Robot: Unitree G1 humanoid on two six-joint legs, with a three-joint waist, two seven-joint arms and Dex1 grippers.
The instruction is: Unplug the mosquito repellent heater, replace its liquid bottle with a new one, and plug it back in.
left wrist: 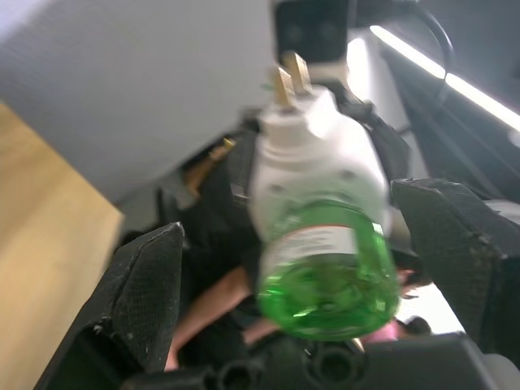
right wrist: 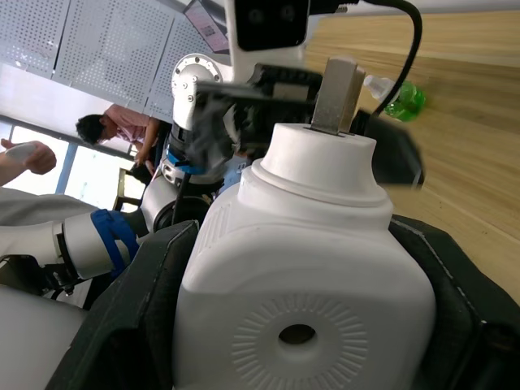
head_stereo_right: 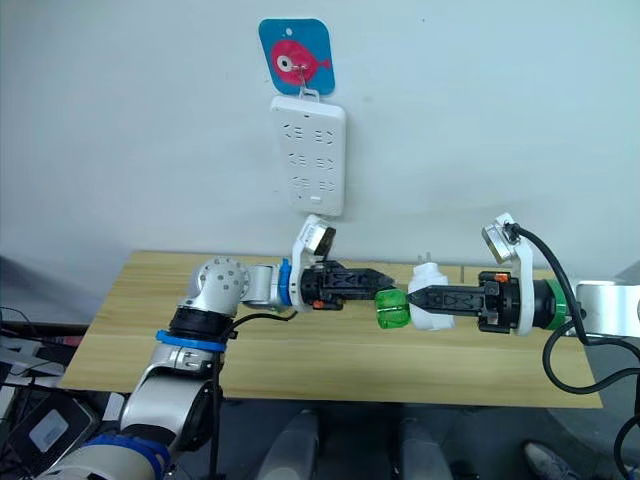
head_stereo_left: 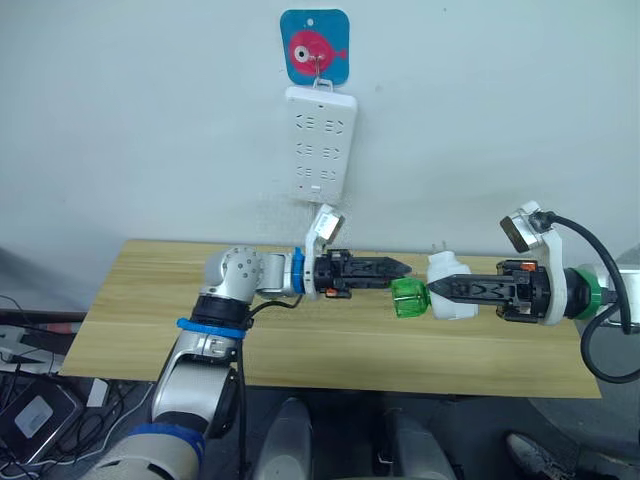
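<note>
The mosquito repellent heater (head_stereo_left: pixel 452 290), a small white rounded unit, is held in the air above the table, its two metal prongs (left wrist: pixel 288 77) pointing up. My right gripper (head_stereo_left: pixel 434 288) is shut on it from the right. A green liquid bottle (head_stereo_left: pixel 408 298) is seated in the heater's left end. My left gripper (head_stereo_left: pixel 400 268) is open, level with the bottle and close to it, and its black fingers (left wrist: pixel 142 292) stand apart on either side of the bottle in the left wrist view. A second green bottle (right wrist: pixel 402 99) with a white cap lies on the table.
A white power strip (head_stereo_left: pixel 320 142) hangs on the wall under a blue fish hook (head_stereo_left: pixel 316 47), above and behind the grippers. The wooden table (head_stereo_left: pixel 150 300) runs below both arms. A black cable (head_stereo_left: pixel 600 300) loops off my right wrist. People (right wrist: pixel 114 130) show in the background.
</note>
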